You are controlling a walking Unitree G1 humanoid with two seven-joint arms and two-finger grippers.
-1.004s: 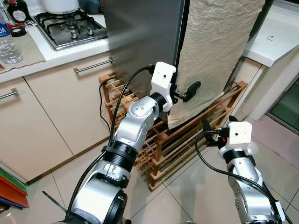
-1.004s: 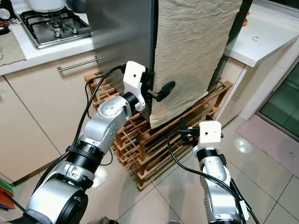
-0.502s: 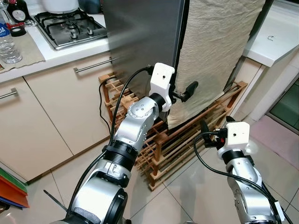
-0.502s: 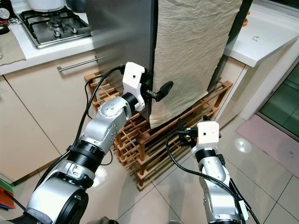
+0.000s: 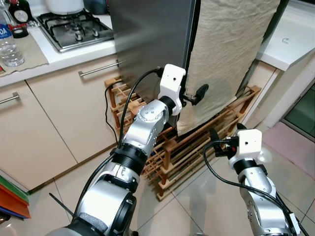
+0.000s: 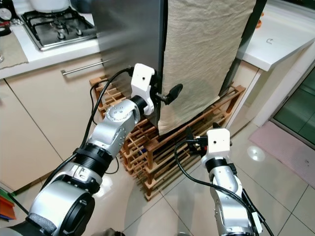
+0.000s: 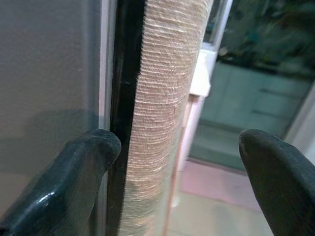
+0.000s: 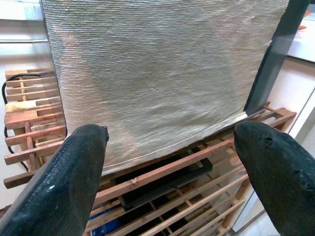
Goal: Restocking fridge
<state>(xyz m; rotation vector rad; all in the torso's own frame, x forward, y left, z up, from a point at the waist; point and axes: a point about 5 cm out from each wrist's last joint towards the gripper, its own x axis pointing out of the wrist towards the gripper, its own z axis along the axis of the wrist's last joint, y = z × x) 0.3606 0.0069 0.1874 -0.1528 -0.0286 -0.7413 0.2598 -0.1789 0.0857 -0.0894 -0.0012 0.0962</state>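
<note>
The restocking looks barely begun: the fridge point(image 5: 147, 44) is closed, and nothing to be stocked is held by either arm. The left end effector point(image 5: 196, 94) is raised at the door edge, fingers spread wide with the seam and the beige cloth point(image 5: 226, 54) draped over the door just ahead between them, gripping nothing. The right end effector point(image 5: 214, 137) hangs lower, also wide and empty, facing the cloth's lower hem and the wooden rack point(image 5: 197, 147) beyond it. Opening the door and all loading remain to be done.
</note>
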